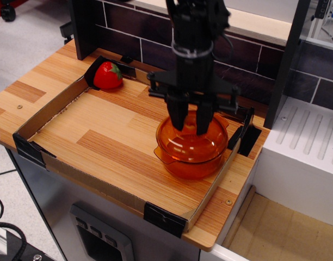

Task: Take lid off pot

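**Gripper closed on the lid's knob, lift not yet made**

The gripper [190, 124] stood straight down over the pot [191, 157], its two fingers drawn close together around the centre of the lid [189, 138], where the knob was hidden between them. It appeared to hold the knob, though the contact itself could not be seen. The pot sat in the wooden tray [96, 136] toward four o'clock, near the right wall, with the lid seemingly on its rim.

The grasping step looked complete; the next move, in my judgement, called for a straight upward pull so the lid clears the rim without dragging the light pot along.

Counted: one pot, one lid, one gripper, and one strawberry [107, 75] at the tray's ten o'clock corner.
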Motion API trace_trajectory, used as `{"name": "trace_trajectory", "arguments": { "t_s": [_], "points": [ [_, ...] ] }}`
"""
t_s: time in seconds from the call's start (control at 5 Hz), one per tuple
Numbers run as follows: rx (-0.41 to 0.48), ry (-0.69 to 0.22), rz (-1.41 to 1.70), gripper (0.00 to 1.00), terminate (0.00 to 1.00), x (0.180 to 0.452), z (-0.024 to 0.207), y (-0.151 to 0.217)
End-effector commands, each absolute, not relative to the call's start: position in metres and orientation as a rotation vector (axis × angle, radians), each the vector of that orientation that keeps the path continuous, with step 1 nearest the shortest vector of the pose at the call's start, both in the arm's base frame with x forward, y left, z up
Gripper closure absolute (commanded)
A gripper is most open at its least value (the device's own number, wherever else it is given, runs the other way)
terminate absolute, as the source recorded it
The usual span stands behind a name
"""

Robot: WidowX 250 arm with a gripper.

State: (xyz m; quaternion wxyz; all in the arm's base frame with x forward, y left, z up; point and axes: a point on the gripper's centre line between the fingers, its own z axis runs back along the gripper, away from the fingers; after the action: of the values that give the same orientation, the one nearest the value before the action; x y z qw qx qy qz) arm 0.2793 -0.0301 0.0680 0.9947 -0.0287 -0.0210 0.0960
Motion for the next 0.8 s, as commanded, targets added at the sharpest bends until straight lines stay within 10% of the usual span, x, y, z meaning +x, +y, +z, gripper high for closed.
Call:
{"name": "trace_trajectory", "arguments": {
  "t_s": [0.0, 0.6],
  "points": [
    [-0.131, -0.118, 0.237, 1.00, 0.00, 0.291, 0.129, 0.004],
    [-0.063, -0.101, 0.251, 1.00, 0.00, 0.281, 0.105, 0.111]
  ]
}}
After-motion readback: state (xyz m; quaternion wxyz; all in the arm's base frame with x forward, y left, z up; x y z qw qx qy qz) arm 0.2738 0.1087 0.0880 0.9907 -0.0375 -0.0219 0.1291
